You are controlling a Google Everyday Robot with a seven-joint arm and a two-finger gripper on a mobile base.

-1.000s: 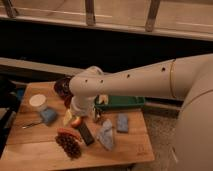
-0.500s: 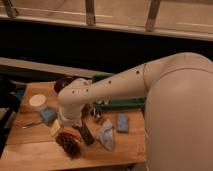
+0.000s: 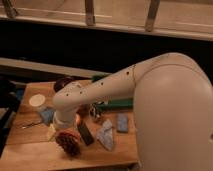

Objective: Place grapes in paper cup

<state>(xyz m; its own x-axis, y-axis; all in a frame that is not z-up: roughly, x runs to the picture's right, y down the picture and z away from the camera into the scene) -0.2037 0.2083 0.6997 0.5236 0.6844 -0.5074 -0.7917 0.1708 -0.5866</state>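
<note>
The grapes (image 3: 68,142), a dark purple-red bumpy bunch, lie near the front edge of the wooden table (image 3: 30,150). The paper cup (image 3: 36,101), small and white, stands at the table's left, behind and to the left of the grapes. My gripper (image 3: 63,126) is at the end of the white arm, pointing down just above and behind the grapes. The wrist hides most of it. Whether it touches the grapes cannot be told.
A blue block (image 3: 47,116) sits in front of the cup. A dark bowl (image 3: 62,83) is at the back, a green tray (image 3: 118,104) behind the arm. A black object (image 3: 85,134), a blue-grey cloth (image 3: 106,136), a blue sponge (image 3: 122,122) and an orange fruit (image 3: 78,119) lie right of the grapes.
The arm has swung left and lowered, bringing the gripper from near the table's middle down to just above the grapes. The objects on the table have not moved.
</note>
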